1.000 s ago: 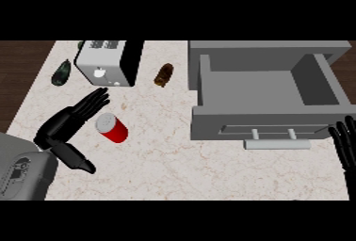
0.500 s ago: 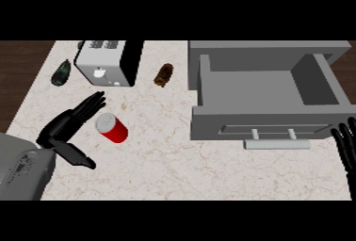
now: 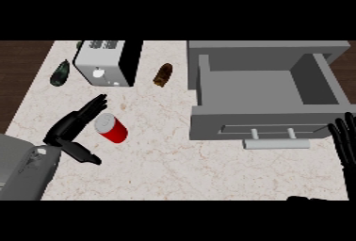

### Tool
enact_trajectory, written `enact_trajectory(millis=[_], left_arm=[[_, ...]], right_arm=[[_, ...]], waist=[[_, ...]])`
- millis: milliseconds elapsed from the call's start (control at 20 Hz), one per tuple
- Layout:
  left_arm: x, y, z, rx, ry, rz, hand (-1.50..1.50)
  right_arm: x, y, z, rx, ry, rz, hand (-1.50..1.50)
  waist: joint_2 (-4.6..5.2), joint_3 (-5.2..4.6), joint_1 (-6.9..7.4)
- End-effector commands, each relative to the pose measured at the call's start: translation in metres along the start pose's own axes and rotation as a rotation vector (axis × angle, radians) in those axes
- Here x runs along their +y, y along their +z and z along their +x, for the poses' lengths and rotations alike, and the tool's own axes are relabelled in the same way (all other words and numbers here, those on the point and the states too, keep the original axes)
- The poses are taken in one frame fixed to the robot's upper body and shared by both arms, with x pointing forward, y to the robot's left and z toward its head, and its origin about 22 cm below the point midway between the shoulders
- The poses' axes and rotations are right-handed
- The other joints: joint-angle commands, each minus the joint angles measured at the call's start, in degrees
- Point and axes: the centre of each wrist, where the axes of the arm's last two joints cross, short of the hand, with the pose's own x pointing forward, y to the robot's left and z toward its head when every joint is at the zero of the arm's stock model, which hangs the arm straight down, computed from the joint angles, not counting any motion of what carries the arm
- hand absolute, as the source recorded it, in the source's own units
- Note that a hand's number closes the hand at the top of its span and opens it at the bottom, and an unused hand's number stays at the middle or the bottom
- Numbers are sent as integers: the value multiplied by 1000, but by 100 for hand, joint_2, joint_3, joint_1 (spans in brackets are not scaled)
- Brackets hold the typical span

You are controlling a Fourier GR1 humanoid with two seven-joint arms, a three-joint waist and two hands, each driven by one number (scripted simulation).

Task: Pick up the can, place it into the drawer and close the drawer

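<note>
- Starting at the far left, we see a dark green bottle (image 3: 61, 74) lying on the pale speckled tabletop (image 3: 173, 164), close to its left edge.
- Just right of it we find a white-and-black toaster (image 3: 104, 63), near the tabletop's far edge.
- Below those two, our left robot hand (image 3: 73, 124) comes in from the lower left on its grey forearm (image 3: 28, 169). It is released and grasps nothing, with its fingers (image 3: 94, 106) stretched straight toward the upper right and its thumb (image 3: 83, 154) pointing to the lower right.
- Just beside those fingers, on their right, the red can (image 3: 111, 128) sits on the tabletop with its grey top toward the upper left. We cannot tell whether the hand touches it.
- Further right and farther back, a small brown bottle (image 3: 163, 74) lies between the toaster and the drawer.
- The grey drawer (image 3: 222, 120) stands pulled open in the right half, and we look down into its grey inside. A pale bar handle (image 3: 276, 143) juts from its front, and the can is well apart from it, out on the tabletop.
- At the right edge we see our right robot hand (image 3: 344, 141), likewise released, fingers straight and pointing up, resting just right of the handle.
</note>
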Motion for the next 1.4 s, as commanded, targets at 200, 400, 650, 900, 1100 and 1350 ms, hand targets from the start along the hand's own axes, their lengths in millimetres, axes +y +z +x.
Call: enact_trajectory(millis=[200,400,650,900,1100,1350], left_arm=[[8,22,-27,1,71,-8,-150],[-1,-7,-14,2,71,-29,-150],[2,-5,-16,-6,73,-41,-150],[-16,-9,-29,-11,72,-24,-150],[-15,-10,-29,-8,74,-26,-150],[-9,-17,-21,-14,101,-44,-150]], right_arm=[[12,2,7,-10,-9,-1,-150],[3,-5,12,-9,-1,-10,-150],[1,8,12,-14,-11,0,-150],[-10,-2,15,-17,-4,-1,-150],[-12,8,7,-15,9,4,-150],[-3,-11,9,-18,-5,-12,-150]], waist=[[26,-7,-55],[3,0,4],[3,-1,-25],[32,-8,-78],[25,-4,-68],[20,-2,-21]])
